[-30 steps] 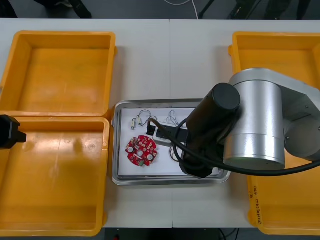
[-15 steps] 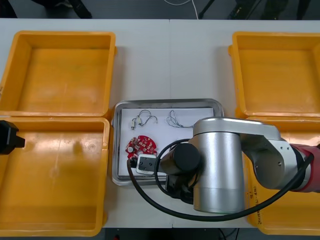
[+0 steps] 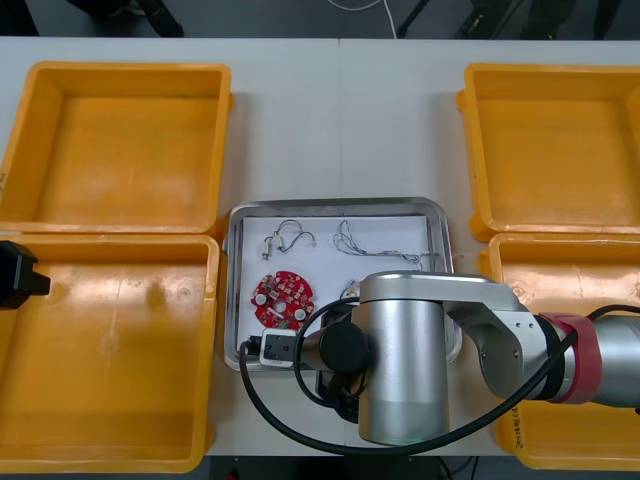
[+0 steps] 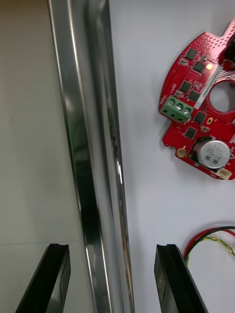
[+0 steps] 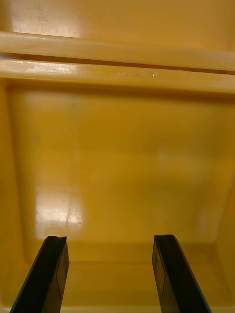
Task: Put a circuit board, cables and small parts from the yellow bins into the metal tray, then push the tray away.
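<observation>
The metal tray (image 3: pixel 340 205), white inside, lies between the yellow bins. In it are a round red circuit board (image 3: pixel 282 298), small metal parts (image 3: pixel 287 236) and a thin pale cable (image 3: pixel 378 245). My right arm (image 3: pixel 400 370) covers the tray's near part. In the right wrist view my right gripper (image 4: pixel 110 274) is open and straddles the tray's shiny rim (image 4: pixel 95 146): one finger over the bare table, the other over the white lining. Beyond that finger lie the red board (image 4: pixel 203 107) and a red and yellow cable (image 4: pixel 215 239). My left gripper (image 5: pixel 110 274) hangs open over the near left bin.
Two yellow bins stand on the left (image 3: pixel 120 145) (image 3: pixel 110 350) and two on the right (image 3: pixel 550 150) (image 3: pixel 600 260); no contents show in them. The left arm (image 3: pixel 20 275) sits at the near left bin's outer edge. Bare table lies beyond the tray.
My right arm has swung from over the tray's middle toward me and to the left, ending at the tray's near rim. The tray and the left arm have stayed put.
</observation>
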